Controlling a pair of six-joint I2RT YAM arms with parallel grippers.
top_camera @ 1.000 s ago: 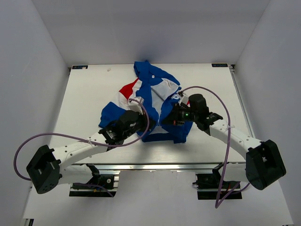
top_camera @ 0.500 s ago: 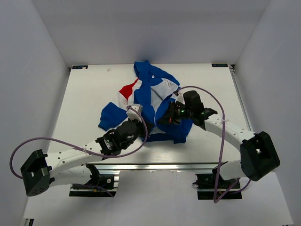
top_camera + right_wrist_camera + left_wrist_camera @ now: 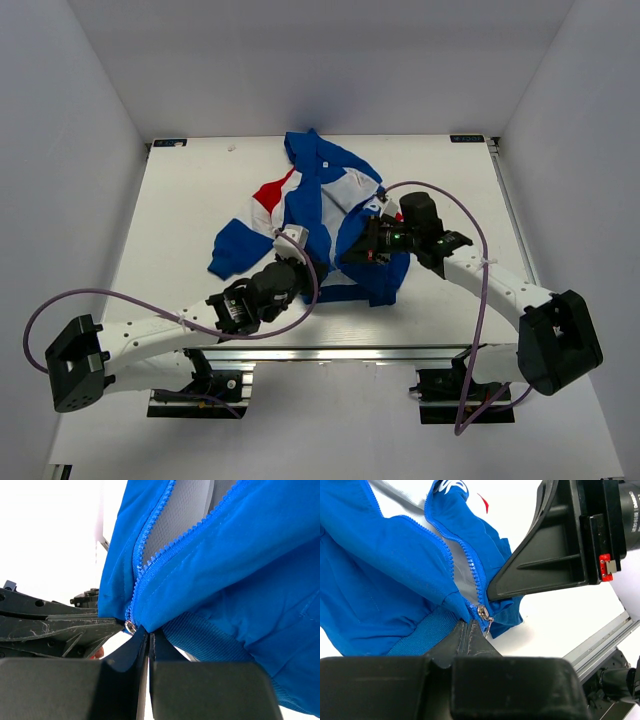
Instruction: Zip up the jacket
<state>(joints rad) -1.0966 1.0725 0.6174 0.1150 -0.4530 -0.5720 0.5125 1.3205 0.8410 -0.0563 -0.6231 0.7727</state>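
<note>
The royal-blue jacket (image 3: 322, 205) with red and white panels lies crumpled mid-table, its front open and the white lining showing. My left gripper (image 3: 308, 268) is shut on the bottom hem just left of the zipper's lower end; the left wrist view (image 3: 469, 626) shows its tips pinching the ribbed hem below the silver zipper slider (image 3: 483, 613). My right gripper (image 3: 350, 256) is shut on the hem on the other side; the right wrist view (image 3: 149, 633) shows its tips closed under the blue fabric, beside the slider (image 3: 130, 626). The two grippers are almost touching.
The white table (image 3: 180, 200) has white walls on three sides and a metal rail (image 3: 330, 352) along its near edge. Purple cables (image 3: 470, 300) loop off both arms. The right gripper's black finger (image 3: 545, 565) fills the upper right of the left wrist view.
My left arm has moved slightly toward the near edge and its gripper still reaches the hem from lower left. The right gripper shifted slightly and stays at the hem.
</note>
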